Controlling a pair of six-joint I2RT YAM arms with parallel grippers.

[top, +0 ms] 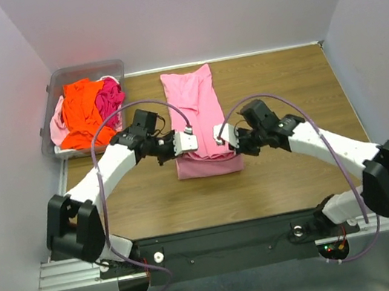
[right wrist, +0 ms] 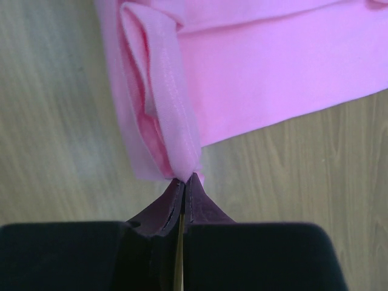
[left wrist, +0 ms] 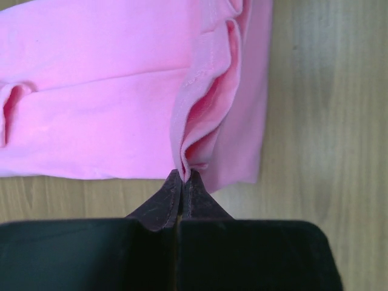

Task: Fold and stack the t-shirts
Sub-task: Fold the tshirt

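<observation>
Only overhead: bin left of pink t-shirt

Left wrist view: light pink t-shirt cut off by top and left edges; left hand body cut by bottom edge. Right wrist view: same t-shirt cut by top and right edges; right hand body cut likewise. Top view: t-shirt's near side edges masked by both hands. Bin left of t-shirt: orange t-shirt partly covers hot pink t-shirt and pale pink t-shirt; garment count indeterminable.

Both arms bend inward, left tool and right tool clamped tight, tips facing.
</observation>
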